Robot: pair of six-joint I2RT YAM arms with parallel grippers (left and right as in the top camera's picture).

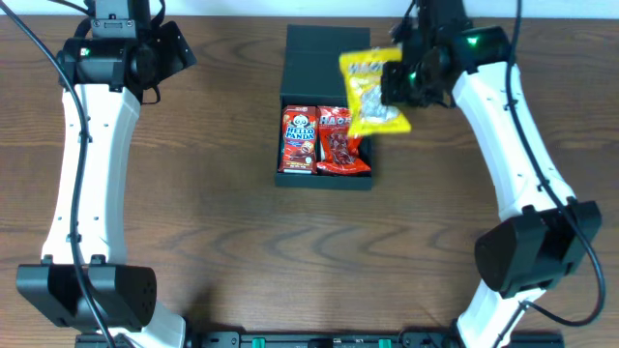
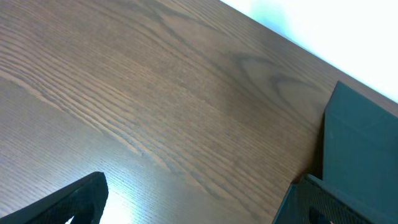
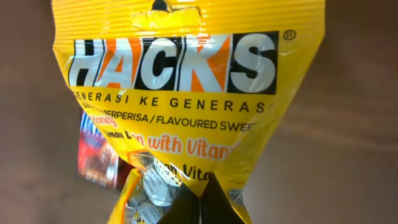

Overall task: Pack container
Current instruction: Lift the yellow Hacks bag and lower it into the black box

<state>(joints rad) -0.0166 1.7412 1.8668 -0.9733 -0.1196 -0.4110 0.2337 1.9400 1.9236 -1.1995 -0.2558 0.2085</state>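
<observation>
The dark teal-green container (image 1: 325,58) lies open mid-table with its flap lid toward the far edge. It holds a red Hello Panda packet (image 1: 298,139) and a red snack packet (image 1: 339,141) side by side. My right gripper (image 1: 398,85) is shut on a yellow Hacks candy bag (image 1: 372,92) and holds it in the air over the container's right edge. In the right wrist view the bag (image 3: 180,87) fills the frame, pinched between the fingers (image 3: 200,208). My left gripper (image 2: 193,202) is open and empty over bare table, left of the container (image 2: 360,149).
The wooden table (image 1: 193,193) spreads round the container. The two arm bases stand at the near left (image 1: 87,295) and near right (image 1: 532,251). The table's far edge shows in the left wrist view (image 2: 298,43).
</observation>
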